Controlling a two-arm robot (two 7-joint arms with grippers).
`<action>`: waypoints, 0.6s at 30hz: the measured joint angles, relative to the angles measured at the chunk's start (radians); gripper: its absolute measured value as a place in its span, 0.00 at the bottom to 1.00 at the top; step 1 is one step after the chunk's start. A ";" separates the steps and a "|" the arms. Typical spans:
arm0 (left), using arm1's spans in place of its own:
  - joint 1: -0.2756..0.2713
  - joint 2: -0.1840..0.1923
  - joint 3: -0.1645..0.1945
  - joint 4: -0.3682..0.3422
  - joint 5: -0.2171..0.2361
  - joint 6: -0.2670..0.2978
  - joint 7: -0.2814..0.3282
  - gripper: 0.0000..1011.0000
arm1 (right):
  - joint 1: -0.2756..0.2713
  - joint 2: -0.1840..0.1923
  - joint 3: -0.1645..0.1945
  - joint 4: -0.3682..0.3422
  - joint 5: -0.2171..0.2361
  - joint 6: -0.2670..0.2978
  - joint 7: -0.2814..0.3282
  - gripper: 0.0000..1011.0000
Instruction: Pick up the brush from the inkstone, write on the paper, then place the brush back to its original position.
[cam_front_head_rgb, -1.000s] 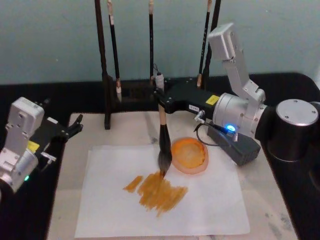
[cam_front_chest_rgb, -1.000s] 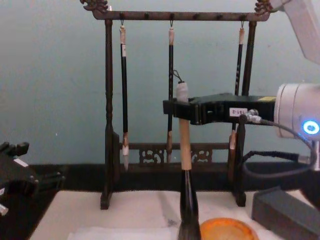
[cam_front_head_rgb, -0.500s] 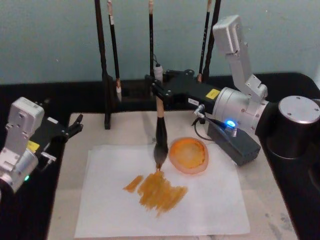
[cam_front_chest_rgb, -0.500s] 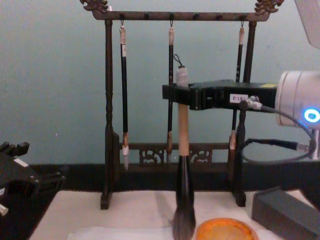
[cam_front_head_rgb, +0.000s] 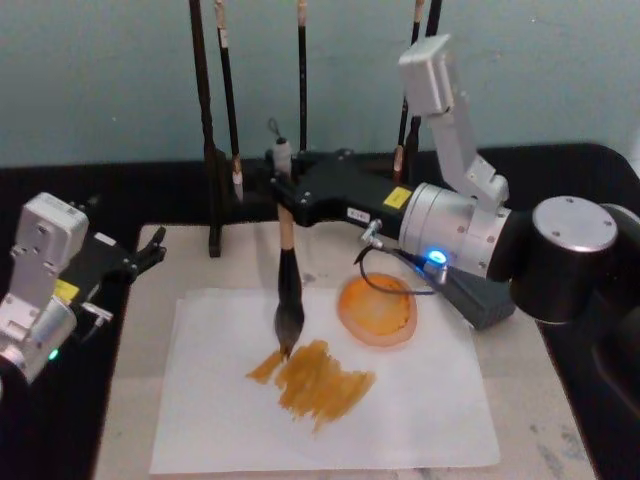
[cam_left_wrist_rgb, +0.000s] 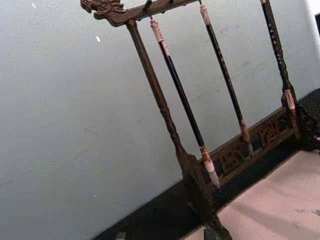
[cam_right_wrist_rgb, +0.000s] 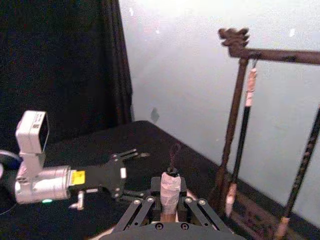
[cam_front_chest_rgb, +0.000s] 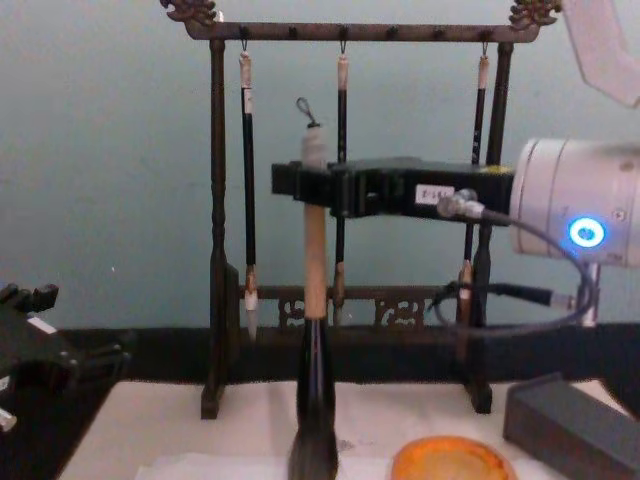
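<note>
Starting nearest the robot, the paper (cam_front_head_rgb: 400, 420) lay flat on the table (cam_front_head_rgb: 130, 420), and a patch of orange-brown ink strokes (cam_front_head_rgb: 315, 380) covered its middle-left part. At the far left edge of that patch was the tip of the brush (cam_front_head_rgb: 287, 290). Whether the bristles pressed the sheet or hung just above it could not be told, because the chest view cut the head off at its lower edge.

The brush stood nearly upright, its long axis running from the paper straight up to its white cap. The right gripper (cam_front_head_rgb: 285, 190) was clamped on the handle just below that cap, reaching in level from the robot's right. The right wrist view showed the fingers closed around the taped top of the handle.

The inkstone (cam_front_head_rgb: 377, 310) sat just beside the brush head on the robot's right and a little farther back, overlapping the far edge of the paper. By my judgement, returning the brush called for a short move to the right and a change from upright to lying across the dish.

The left gripper (cam_front_head_rgb: 145, 255) was parked with its fingers apart at the left edge of the table, well apart from the brush. A grey block (cam_front_head_rgb: 480, 295) lay past the inkstone. Farthest back was the rack (cam_front_head_rgb: 212, 150) with its thin brushes (cam_front_head_rgb: 230, 110).
</note>
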 joint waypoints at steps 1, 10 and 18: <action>0.000 0.000 0.000 0.000 0.000 0.000 0.000 1.00 | -0.001 -0.001 -0.002 0.001 0.001 0.002 0.002 0.17; 0.000 0.000 0.000 0.000 0.000 0.000 0.000 1.00 | -0.009 -0.006 -0.011 0.021 0.017 0.024 0.020 0.17; 0.000 0.000 0.000 0.000 0.000 0.000 0.000 1.00 | -0.009 -0.002 -0.008 0.035 0.016 0.026 0.013 0.17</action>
